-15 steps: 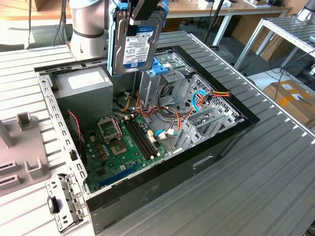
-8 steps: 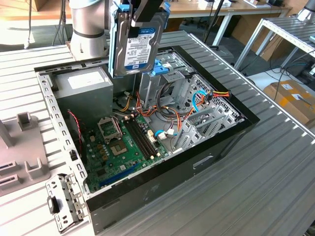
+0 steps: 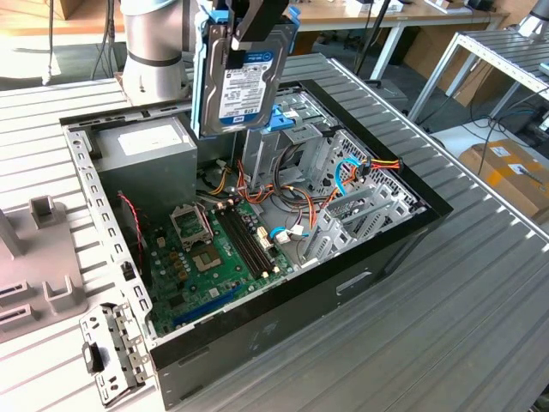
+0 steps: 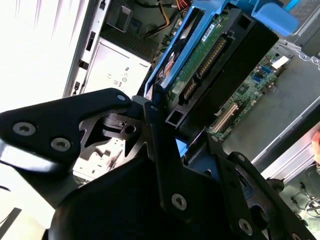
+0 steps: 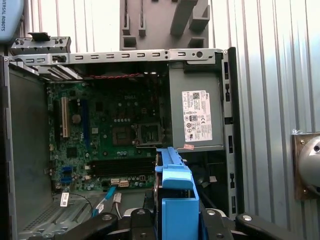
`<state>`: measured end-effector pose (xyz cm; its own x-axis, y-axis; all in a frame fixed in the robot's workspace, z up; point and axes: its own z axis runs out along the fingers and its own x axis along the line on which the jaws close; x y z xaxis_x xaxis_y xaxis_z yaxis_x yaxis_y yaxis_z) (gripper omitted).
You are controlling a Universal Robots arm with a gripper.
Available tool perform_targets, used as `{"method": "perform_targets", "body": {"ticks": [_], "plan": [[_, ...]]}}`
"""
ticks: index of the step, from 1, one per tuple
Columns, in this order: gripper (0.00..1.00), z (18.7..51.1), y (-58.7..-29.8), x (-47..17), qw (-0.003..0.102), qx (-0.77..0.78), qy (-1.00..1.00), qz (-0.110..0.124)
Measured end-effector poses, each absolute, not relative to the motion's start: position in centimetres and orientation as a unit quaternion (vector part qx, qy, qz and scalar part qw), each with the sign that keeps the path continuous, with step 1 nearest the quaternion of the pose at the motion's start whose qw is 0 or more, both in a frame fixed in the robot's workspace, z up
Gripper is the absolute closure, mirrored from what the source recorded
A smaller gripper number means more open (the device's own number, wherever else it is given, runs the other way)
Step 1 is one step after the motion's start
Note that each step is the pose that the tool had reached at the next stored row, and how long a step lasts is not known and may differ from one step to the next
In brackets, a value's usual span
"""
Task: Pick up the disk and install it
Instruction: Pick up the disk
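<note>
The claw [image 3: 257, 30] is clamped on the one disk [image 3: 243, 86], holding it upright above the one open computer case [image 3: 283, 318], near the single drive cage [image 3: 343, 159]. I judge this carry goes best with the disk kept square to the cage and clear of the loose cables [image 3: 296, 196]

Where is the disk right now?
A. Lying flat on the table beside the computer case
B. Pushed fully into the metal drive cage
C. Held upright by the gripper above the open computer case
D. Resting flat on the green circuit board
C: in the exterior view the disk stands on edge, clamped at its top by the gripper, above the open computer case.
</note>
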<state>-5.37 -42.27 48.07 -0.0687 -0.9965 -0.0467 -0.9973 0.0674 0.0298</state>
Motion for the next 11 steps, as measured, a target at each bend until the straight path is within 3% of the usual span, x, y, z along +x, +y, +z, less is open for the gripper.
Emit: {"method": "perform_targets", "body": {"ticks": [11], "plan": [[0.64,48.06,-43.18,-5.37,0.007,-0.682,0.731,0.027]]}}
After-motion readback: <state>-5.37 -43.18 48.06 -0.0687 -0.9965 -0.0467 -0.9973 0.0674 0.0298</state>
